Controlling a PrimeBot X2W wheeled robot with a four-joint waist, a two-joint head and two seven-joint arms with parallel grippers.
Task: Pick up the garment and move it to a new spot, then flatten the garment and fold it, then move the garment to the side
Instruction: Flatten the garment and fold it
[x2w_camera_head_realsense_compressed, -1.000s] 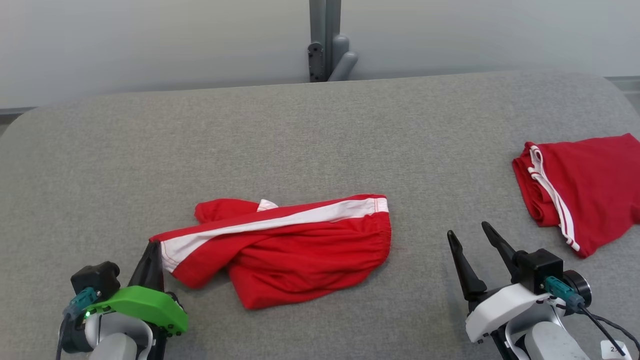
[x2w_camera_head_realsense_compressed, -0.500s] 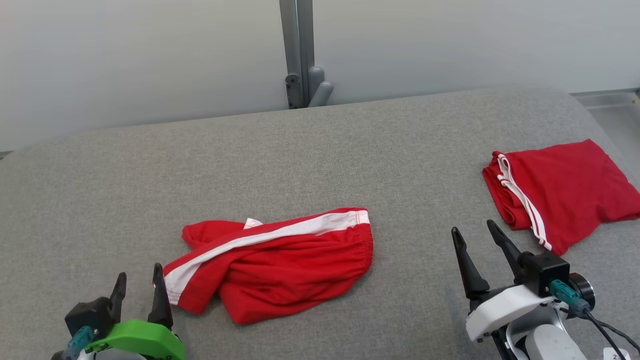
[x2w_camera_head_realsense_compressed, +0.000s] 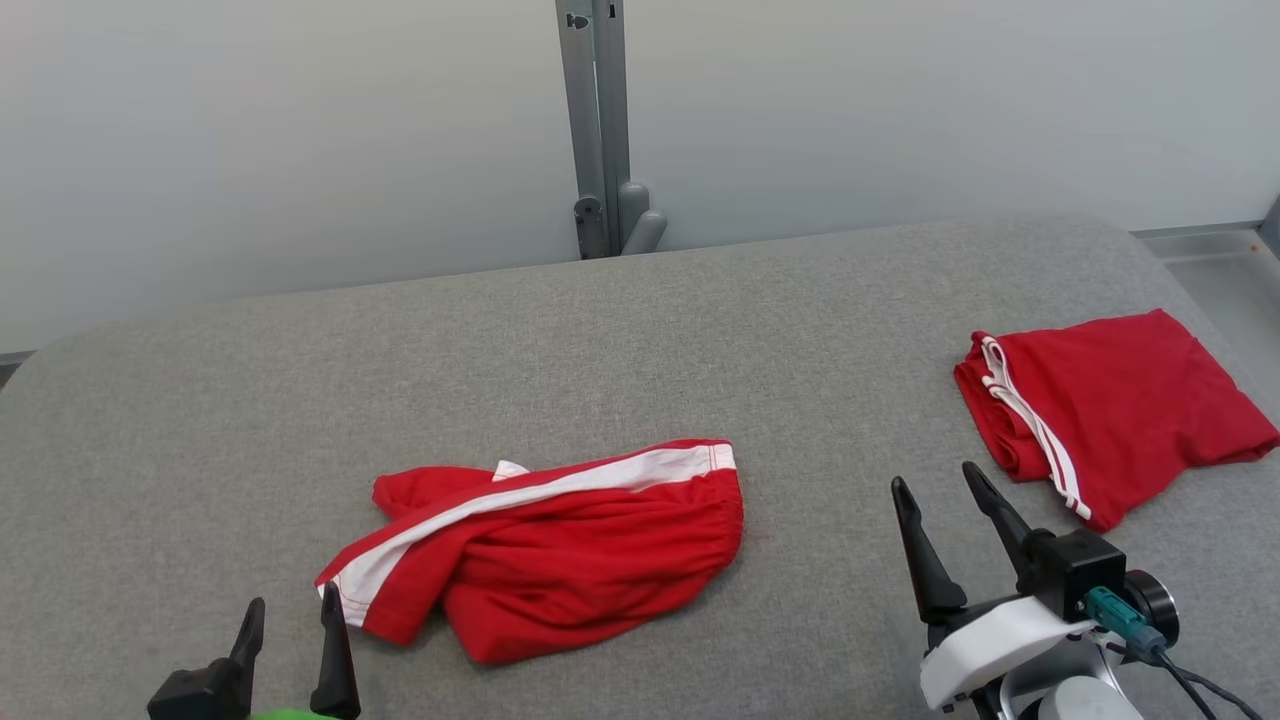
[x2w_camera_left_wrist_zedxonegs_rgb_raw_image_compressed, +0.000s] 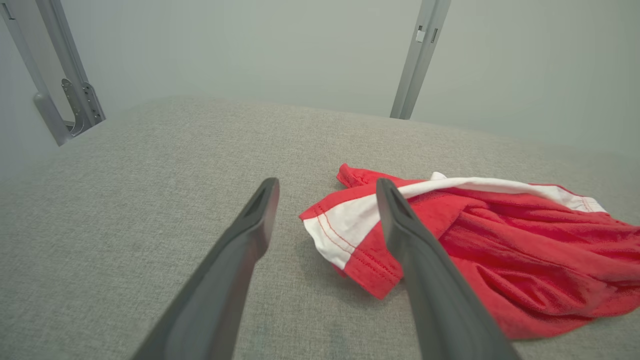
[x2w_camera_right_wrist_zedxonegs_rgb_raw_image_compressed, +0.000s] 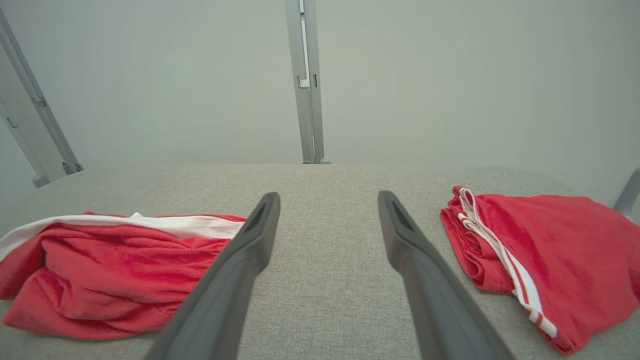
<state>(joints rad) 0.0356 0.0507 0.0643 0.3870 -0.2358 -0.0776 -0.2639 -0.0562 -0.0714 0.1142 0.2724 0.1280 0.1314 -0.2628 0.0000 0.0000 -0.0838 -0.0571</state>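
Head view: a crumpled red garment (x2w_camera_head_realsense_compressed: 560, 550) with a broad white band lies on the grey counter (x2w_camera_head_realsense_compressed: 600, 350), left of the middle and close to the near edge. Its white-banded left end points toward the near-left corner. The left gripper (x2w_camera_head_realsense_compressed: 293, 598) stands at the near edge just beside that end, its 2 fingers apart and holding nothing. The right gripper (x2w_camera_head_realsense_compressed: 933, 475) stands toward the near-right corner, well apart from the garment, its fingers also spread and empty. A folded red cloth (x2w_camera_head_realsense_compressed: 1110, 410) with thin white stripes lies by the right edge, beyond the right gripper. A grey post (x2w_camera_head_realsense_compressed: 595, 120) rises behind the far edge against a pale wall (x2w_camera_head_realsense_compressed: 250, 150).

Left wrist view: the 2 dark fingers stand wide apart over bare counter. The garment's white-banded corner lies beyond the gap between the tips, and the rest of the fabric spreads past the finger on that view's right.

Right wrist view: the fingers are apart with bare counter between them. The garment lies off to that view's left and the folded red cloth to its right, neither touched.
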